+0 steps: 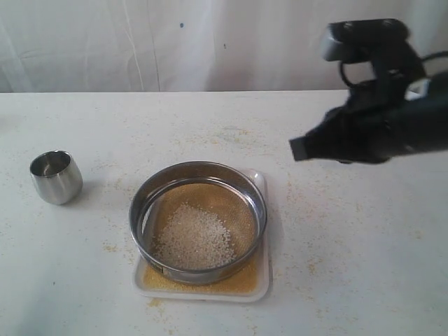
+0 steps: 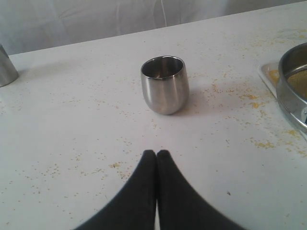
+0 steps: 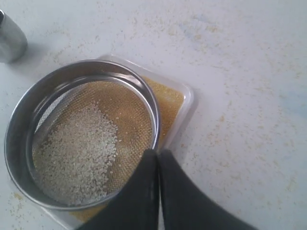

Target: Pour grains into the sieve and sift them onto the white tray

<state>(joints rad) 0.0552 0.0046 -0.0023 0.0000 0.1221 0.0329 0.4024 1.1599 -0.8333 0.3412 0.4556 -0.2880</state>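
Observation:
The sieve sits on the white tray near the table's front middle. Pale coarse grains lie heaped on its mesh, and fine yellow-orange granules cover the tray beneath. My right gripper hangs shut and empty above the table, to the right of the sieve and clear of it. In the right wrist view its tips show over the sieve's rim to the right of the grains. My left gripper is nearly shut, well above the table; it does not appear in the exterior view.
A small rounded steel cup stands upright at the left, a short way ahead of the left gripper. Another steel object shows at one edge of the left wrist view. Yellowish specks are strewn over the table.

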